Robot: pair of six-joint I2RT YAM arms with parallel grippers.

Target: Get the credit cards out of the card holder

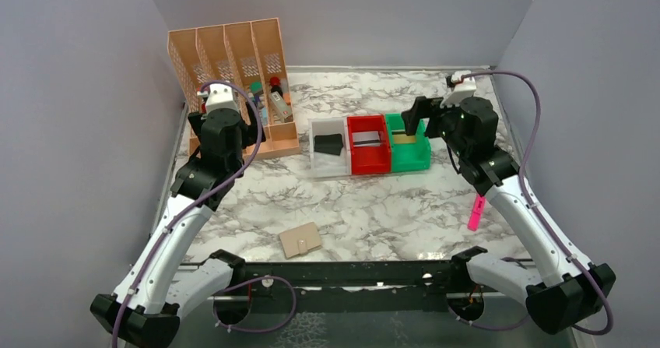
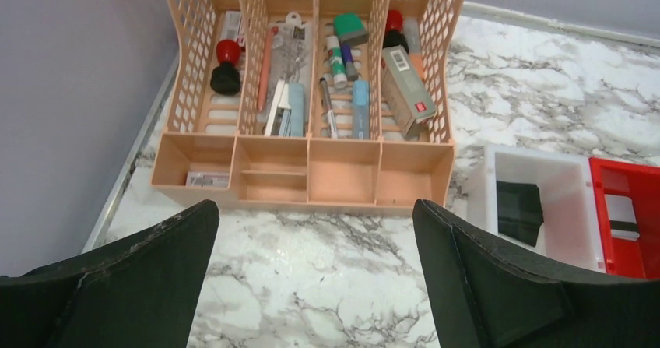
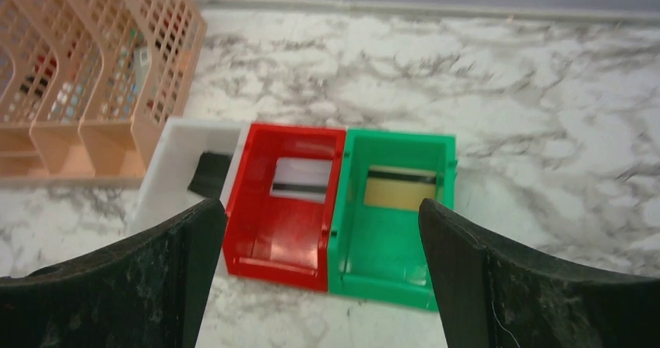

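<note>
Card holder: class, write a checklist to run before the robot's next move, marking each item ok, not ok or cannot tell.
Card holder lies flat, nothing touching it: ok.
Holder emptied of cards: cannot tell, it lies closed.
Left jaws open and empty: ok.
Right jaws open and empty: ok.
Black card in white bin, grey card in red bin: ok.

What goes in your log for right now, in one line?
black card: white bin | grey card: red bin | tan card: green bin | holder: on table, untouched | both jaws: open, empty
</note>
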